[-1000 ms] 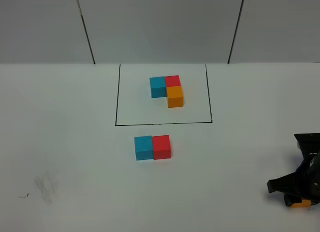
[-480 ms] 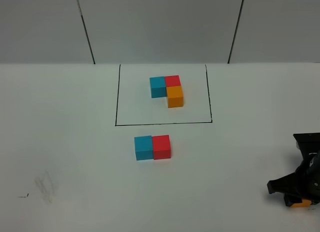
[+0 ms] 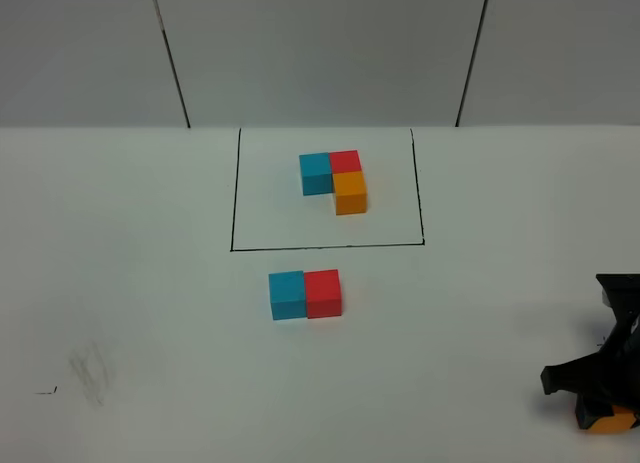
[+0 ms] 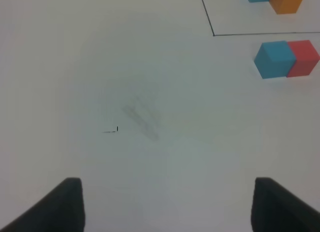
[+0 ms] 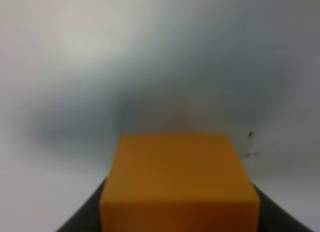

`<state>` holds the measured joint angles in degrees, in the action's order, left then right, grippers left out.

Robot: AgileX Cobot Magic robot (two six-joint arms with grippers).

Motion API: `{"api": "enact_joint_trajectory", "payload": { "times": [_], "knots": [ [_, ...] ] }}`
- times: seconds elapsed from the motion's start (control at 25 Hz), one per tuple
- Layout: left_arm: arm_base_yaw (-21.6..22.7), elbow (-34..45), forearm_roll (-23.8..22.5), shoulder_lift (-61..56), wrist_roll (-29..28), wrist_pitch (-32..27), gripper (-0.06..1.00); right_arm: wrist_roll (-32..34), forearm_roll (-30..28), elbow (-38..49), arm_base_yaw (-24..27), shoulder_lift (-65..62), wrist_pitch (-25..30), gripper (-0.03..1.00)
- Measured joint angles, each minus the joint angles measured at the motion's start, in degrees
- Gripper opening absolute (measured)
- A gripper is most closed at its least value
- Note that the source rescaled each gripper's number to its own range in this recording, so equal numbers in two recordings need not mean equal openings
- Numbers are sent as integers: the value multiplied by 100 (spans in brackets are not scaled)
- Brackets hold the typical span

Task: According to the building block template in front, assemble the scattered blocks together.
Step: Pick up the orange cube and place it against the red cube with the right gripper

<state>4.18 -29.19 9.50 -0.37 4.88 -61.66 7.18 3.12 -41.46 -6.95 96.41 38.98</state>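
The building block template (image 3: 333,179) is an L of blue, red and orange cubes inside a black drawn rectangle (image 3: 325,247) at the back centre. Just in front of the rectangle, the scattered blue cube (image 3: 287,295) and red cube (image 3: 323,292) sit side by side, touching. My right gripper (image 3: 603,403) is at the near right corner, shut on the scattered orange cube (image 3: 611,421), which fills the lower middle of the right wrist view (image 5: 180,179). My left gripper (image 4: 167,212) is open over bare table, far to the left of the blue cube (image 4: 274,59) and red cube (image 4: 303,57).
The white table (image 3: 150,283) carries a faint grey smudge (image 3: 90,371) and a small black mark (image 3: 45,390) at the near left. Two dark seams run down the grey back wall (image 3: 320,53).
My right gripper has shifted slightly toward the near right corner, taking the orange cube with it. The blue and red cubes and the template have stayed put.
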Motion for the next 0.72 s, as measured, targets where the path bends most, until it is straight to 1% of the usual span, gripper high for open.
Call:
{"api": "enact_joint_trajectory", "payload": {
  "times": [0.16, 0.36, 0.6, 0.72],
  "knots": [
    [0, 0, 0, 0, 0, 0, 100, -311, 260, 0, -173, -735, 371, 0],
    [0, 0, 0, 0, 0, 0, 100, -374, 340, 0, -429, -1687, 812, 0],
    [0, 0, 0, 0, 0, 0, 100, -410, 580, 0, -468, -2343, 1711, 0],
    [0, 0, 0, 0, 0, 0, 100, -489, 795, 0, -468, -2547, 1875, 0]
  ]
}}
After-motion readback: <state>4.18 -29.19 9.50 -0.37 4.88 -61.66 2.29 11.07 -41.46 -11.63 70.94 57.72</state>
